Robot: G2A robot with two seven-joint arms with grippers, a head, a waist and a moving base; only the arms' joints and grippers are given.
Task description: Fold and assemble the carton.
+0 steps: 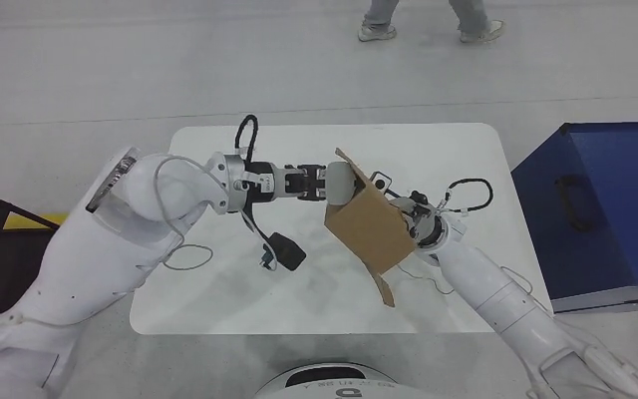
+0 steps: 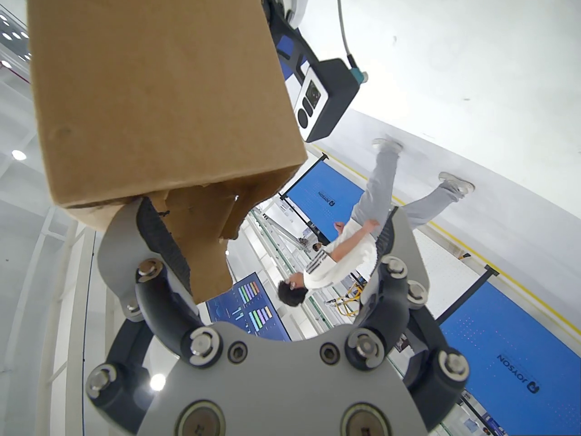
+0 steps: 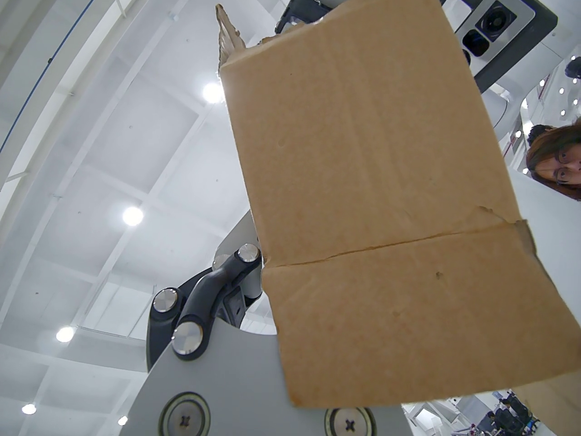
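Note:
A brown carton [image 1: 367, 227] hangs tilted over the middle of the white table [image 1: 454, 155], one loose flap [image 1: 384, 289] pointing toward the front edge. My left gripper [image 1: 337, 184] is at the carton's left end, open. In the left wrist view its fingers [image 2: 145, 233] stand wide apart, and one pad touches the folded end flaps [image 2: 204, 238] of the carton [image 2: 154, 79]. My right gripper [image 1: 407, 212] is at the carton's right side, shut on it. In the right wrist view the carton [image 3: 376, 161] covers most of that gripper; one finger [image 3: 238, 270] shows beside a flap.
A small black camera [image 1: 286, 249] with a cable is mounted on my left wrist, left of the carton. A blue bin [image 1: 588, 214] stands on the floor past the table's right edge. Bare tabletop lies at the back and front left.

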